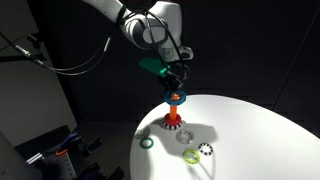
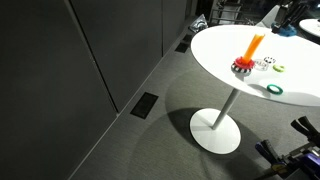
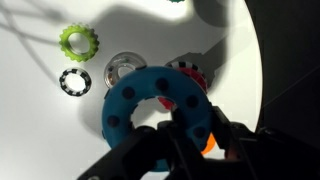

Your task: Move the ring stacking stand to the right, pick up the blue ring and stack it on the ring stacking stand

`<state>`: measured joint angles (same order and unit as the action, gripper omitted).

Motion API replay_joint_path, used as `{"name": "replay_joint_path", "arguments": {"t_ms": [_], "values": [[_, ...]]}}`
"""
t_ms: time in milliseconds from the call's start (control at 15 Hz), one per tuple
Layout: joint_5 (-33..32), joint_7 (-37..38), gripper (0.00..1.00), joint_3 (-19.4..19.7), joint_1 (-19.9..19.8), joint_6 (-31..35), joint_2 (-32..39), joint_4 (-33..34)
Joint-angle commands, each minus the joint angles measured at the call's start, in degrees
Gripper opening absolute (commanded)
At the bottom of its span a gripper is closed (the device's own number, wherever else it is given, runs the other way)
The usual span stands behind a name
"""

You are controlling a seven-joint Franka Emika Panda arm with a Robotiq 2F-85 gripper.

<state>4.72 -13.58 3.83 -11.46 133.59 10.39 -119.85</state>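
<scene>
My gripper [image 1: 176, 84] is shut on the blue ring [image 1: 176, 97] and holds it just above the ring stacking stand [image 1: 173, 120], an orange peg on a red toothed base on the white table [image 1: 250, 120]. In the wrist view the blue ring [image 3: 125, 100], dotted with dark holes, is pinched between my fingers [image 3: 190, 122]. The stand's red base [image 3: 192, 74] shows through and beside its hole, and a bit of orange shows under the fingers. The stand [image 2: 250, 52] also shows in an exterior view. There the gripper is in frame.
A lime-green toothed ring [image 3: 77, 40], a small black-and-white ring [image 3: 74, 81] and a clear ring [image 3: 125, 68] lie near the stand. A thin dark green ring [image 1: 147, 142] lies near the table's edge. The table edge [image 3: 262, 70] is close beside the stand.
</scene>
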Motion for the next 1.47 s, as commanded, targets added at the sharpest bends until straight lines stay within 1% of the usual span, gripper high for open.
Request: {"name": "replay_joint_path", "arguments": {"t_ms": [0,400,867,1400], "values": [[1.5,0.35,0.1,0.48,0.89,-3.46,0.1,3.75],[1.58,1.99,0.1,0.3,2.01,-6.09,2.94,9.13],[0.94,5.37,0.1,0.03,3.28,-9.76,8.17,15.58],[1.07,6.82,0.1,-0.34,3.99,-11.59,13.06,20.66]]}}
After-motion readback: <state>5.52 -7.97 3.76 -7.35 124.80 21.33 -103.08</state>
